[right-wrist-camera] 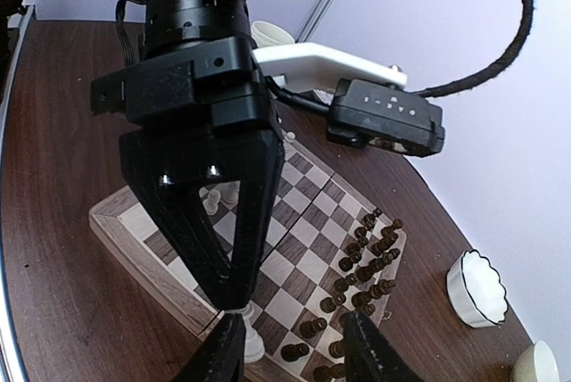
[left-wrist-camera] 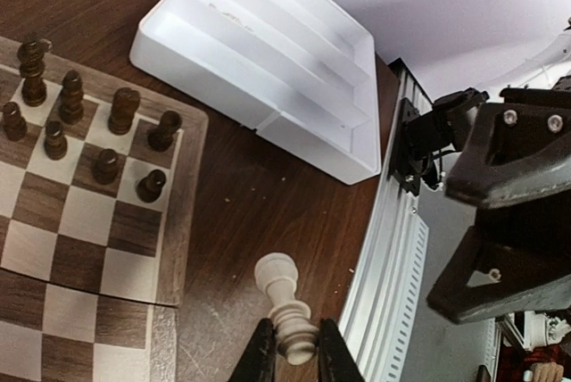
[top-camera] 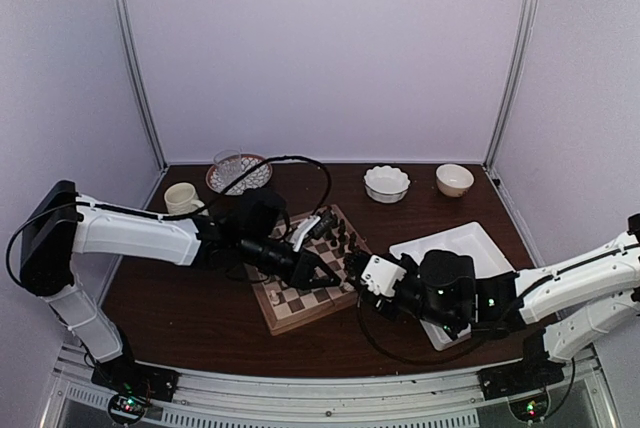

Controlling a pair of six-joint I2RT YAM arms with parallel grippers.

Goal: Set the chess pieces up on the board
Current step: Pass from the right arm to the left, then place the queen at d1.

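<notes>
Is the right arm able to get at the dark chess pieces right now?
Probably yes. The right claw is open and empty, and the dark chess pieces stand just ahead of it on the board with nothing between. The left claw, holding a white piece, hangs close beside, so it might bump.

Board (left-wrist-camera: 62, 221): alternating light and dark brown checks, tan rim. Chess piece (left-wrist-camera: 284, 306) at the left end effector (left-wrist-camera: 293, 355): cream-white. The end effector itself is black. Dark pieces (left-wrist-camera: 89, 128) on the board: deep brown with a slight sheen. Tray (left-wrist-camera: 268, 78): plain white. Bench (top-camera: 190, 318): dark reddish-brown with wood grain. Right end effector (right-wrist-camera: 294, 351): black. Left arm (top-camera: 130, 233) and right arm (top-camera: 580, 278): white shells with black joints. Scalloped bowl (right-wrist-camera: 475, 288): white with a thin dark rim line. Round bowl (top-camera: 455, 179) and cup (top-camera: 181, 198): cream. Patterned dish (top-camera: 238, 174): reddish-brown and white. Walls (top-camera: 320, 48): pale lilac.
</notes>
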